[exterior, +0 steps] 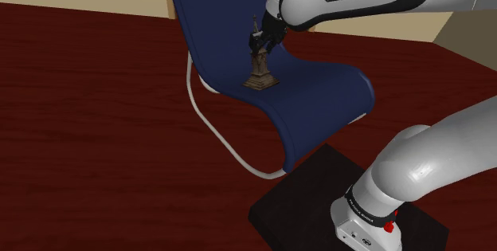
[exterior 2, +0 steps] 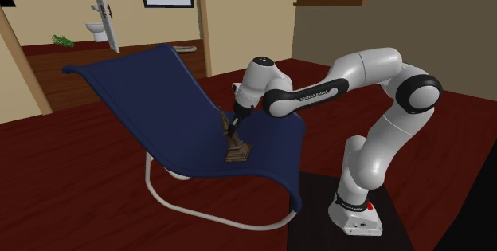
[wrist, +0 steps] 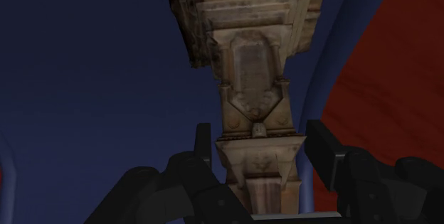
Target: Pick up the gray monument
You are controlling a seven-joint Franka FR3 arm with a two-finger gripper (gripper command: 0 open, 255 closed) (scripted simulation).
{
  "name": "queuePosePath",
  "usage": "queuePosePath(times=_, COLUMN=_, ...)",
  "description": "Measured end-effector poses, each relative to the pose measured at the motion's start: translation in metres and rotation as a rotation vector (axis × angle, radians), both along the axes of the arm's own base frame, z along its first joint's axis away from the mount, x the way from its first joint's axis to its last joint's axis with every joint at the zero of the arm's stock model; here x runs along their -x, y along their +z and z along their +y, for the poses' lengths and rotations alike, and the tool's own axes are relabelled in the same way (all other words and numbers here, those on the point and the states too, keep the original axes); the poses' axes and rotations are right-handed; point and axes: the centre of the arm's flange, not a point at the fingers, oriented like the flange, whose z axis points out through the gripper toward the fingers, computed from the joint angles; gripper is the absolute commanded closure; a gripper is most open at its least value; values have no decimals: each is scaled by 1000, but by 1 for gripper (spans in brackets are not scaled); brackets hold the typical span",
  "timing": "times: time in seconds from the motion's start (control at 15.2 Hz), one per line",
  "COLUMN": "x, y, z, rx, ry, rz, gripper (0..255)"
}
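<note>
The monument point(exterior: 261, 74) is a small brownish-grey stone statue on a stepped base. It stands upright on the seat of a blue lounge chair point(exterior: 318, 98). My black gripper point(exterior: 257, 44) comes down over its upper part. In the second exterior view the gripper point(exterior 2: 232, 127) sits at the top of the monument point(exterior 2: 236, 150). In the wrist view the monument's column point(wrist: 249, 80) runs between the two fingers, and the gripper point(wrist: 260, 144) is still open around it, with a gap between each finger and the column. Its base still rests on the chair.
The blue chair point(exterior 2: 135, 98) has a tall sloping back and a white tube frame point(exterior: 231, 142) on the dark red floor. My black stand point(exterior: 311, 205) sits right by the chair's front edge. A doorway and walls lie behind the chair.
</note>
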Motion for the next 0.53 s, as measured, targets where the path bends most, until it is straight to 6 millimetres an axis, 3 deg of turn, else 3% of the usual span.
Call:
queuePosePath(times=0.26, x=0, y=0, z=0, rx=0, ry=-1, rz=0, gripper=255)
queuePosePath(times=0.53, x=0, y=14, z=1, rx=0, ry=0, rz=2, gripper=255)
